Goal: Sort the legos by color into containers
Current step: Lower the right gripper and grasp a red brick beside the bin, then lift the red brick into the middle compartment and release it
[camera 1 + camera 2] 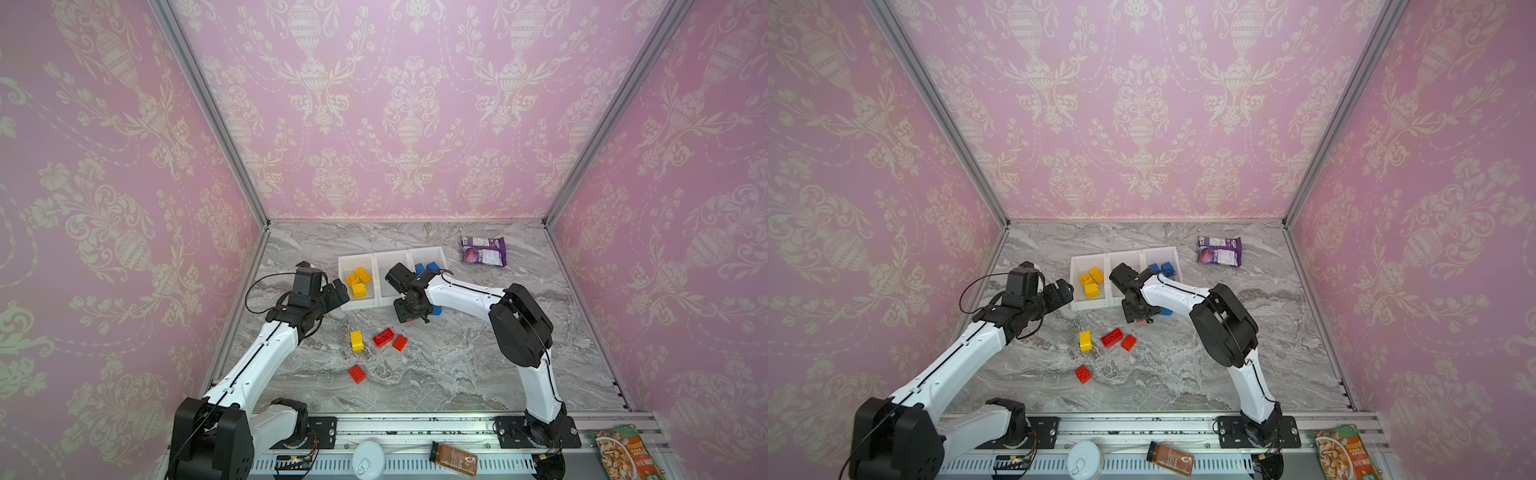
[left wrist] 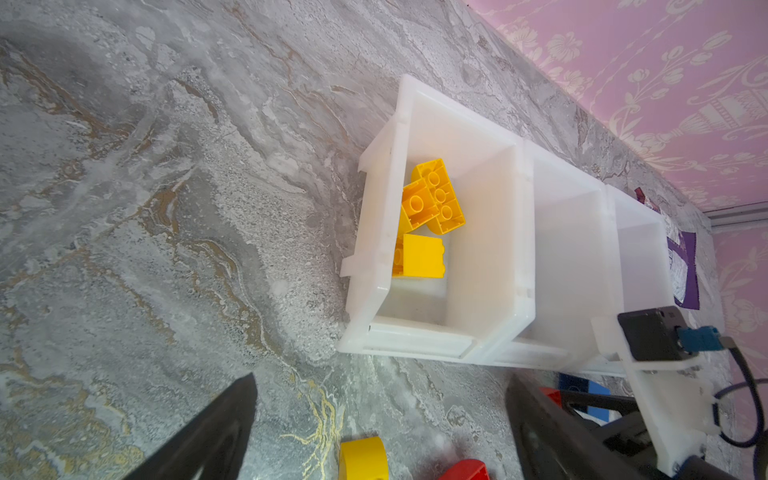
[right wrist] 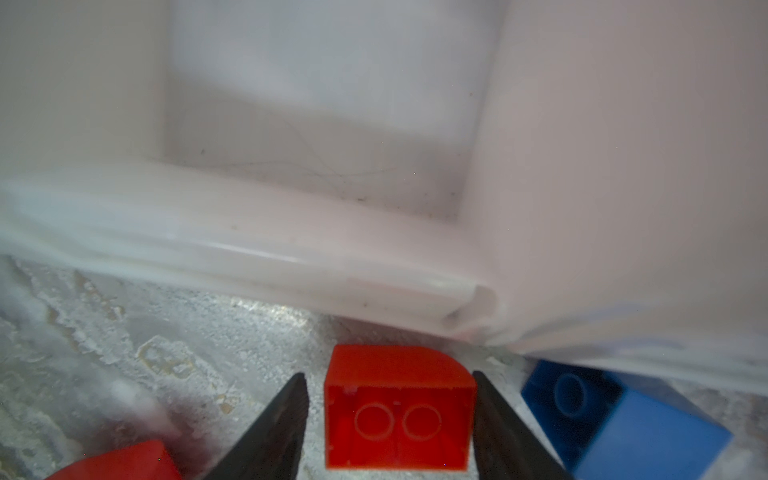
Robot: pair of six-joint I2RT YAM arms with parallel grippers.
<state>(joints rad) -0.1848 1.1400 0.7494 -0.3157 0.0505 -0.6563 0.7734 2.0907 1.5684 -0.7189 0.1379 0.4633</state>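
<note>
Straddling a red lego (image 3: 399, 419) on the table (image 3: 166, 332) just on the near side of the empty middle container (image 3: 249, 253), the right pincer (image 3: 388, 376) stands spread, one side not yet touching, so it must next pinch, lift and clear the rim; the left pincer (image 1: 337, 293) hangs spread, empty.

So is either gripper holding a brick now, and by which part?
Nothing is held yet. The right gripper straddles a red brick on the table, a gap showing at one jaw. The left gripper is open and empty.
</note>
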